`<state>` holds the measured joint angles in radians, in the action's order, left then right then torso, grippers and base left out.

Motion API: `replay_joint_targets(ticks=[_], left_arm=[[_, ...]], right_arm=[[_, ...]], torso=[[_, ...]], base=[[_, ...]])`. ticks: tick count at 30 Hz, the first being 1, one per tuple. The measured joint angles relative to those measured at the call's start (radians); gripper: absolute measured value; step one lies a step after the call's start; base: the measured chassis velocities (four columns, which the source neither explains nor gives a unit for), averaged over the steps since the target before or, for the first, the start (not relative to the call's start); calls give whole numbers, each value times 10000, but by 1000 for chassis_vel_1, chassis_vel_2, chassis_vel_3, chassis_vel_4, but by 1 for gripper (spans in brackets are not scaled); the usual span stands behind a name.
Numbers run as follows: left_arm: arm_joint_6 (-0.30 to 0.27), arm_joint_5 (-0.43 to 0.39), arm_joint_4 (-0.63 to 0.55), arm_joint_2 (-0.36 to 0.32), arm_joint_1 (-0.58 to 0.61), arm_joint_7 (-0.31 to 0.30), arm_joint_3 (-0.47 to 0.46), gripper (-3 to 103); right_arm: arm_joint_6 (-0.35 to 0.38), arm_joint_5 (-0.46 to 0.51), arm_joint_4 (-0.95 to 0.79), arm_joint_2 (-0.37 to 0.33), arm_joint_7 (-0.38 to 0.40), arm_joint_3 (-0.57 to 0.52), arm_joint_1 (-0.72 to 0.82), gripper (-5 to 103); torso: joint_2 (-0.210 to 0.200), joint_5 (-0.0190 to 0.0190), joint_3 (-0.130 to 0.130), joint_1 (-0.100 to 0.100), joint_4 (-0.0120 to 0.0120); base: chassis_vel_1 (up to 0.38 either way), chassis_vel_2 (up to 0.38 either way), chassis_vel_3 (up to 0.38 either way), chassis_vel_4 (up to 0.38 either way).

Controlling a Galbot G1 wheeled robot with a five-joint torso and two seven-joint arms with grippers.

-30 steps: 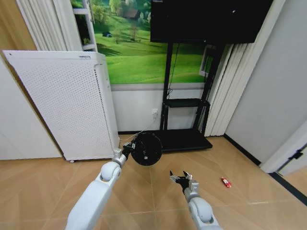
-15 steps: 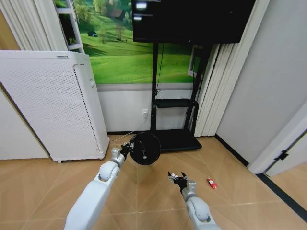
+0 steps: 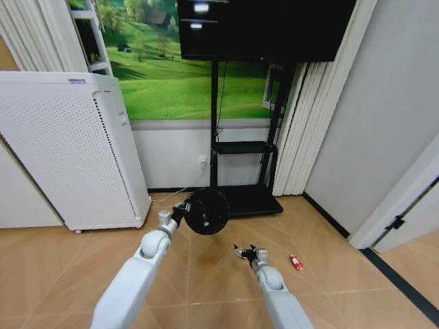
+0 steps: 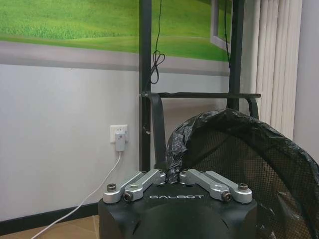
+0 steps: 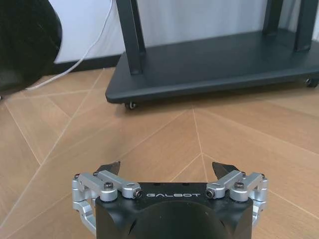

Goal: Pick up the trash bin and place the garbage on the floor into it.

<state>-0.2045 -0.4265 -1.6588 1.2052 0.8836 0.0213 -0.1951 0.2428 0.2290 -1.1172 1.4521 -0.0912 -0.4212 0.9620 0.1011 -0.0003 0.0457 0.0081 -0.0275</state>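
Your left gripper (image 3: 182, 211) pinches the trash bin (image 3: 207, 212) by its rim, lifted off the floor (image 3: 329, 274); your right gripper (image 3: 244, 251) hangs spread, empty; the red packet (image 3: 295, 262) waits nearby, unbinned.

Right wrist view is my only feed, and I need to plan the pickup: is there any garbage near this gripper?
Observer: Yes. In the head view a small red packet lies on the floor, to the right of the right gripper, whose fingers are open.
Operator: What is the dark shape at my picture's edge?
Observer: The trash bin, held off the floor by the left gripper.
Operator: How is it gripped?
Observer: The left wrist view shows the fingers shut on its rim, over a black liner bag.
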Motion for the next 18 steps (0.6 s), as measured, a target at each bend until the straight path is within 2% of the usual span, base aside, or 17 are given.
replay_joint_targets(ticks=[4,6,10,12,18], left_arm=[[-6,3,-70,-1,93,-16,-38,7],[-19,6,-214,-35,243,-47,-109,7],[-30,6,-304,-65,318,-64,-176,7],[-47,-9,-448,-162,435,-69,-316,7],[-54,-4,-474,-160,541,-67,-465,7]], right_arm=[[46,-121,681,122,-17,55,-345,100],[-14,-546,1624,329,-17,20,-852,100],[-100,-811,2124,432,-16,-38,-1141,100],[-357,-1061,2630,506,49,-110,-1459,100],[-231,-1040,2273,386,-13,-77,-1285,100]], torso=[[-1,3,0,0,-5],[0,2,0,0,-4],[-1,2,0,0,-4],[0,2,0,0,1],[0,1,-1,0,-3]], base=[[0,0,0,0],[0,0,0,0],[0,0,0,0],[0,0,0,0],[0,0,0,0]])
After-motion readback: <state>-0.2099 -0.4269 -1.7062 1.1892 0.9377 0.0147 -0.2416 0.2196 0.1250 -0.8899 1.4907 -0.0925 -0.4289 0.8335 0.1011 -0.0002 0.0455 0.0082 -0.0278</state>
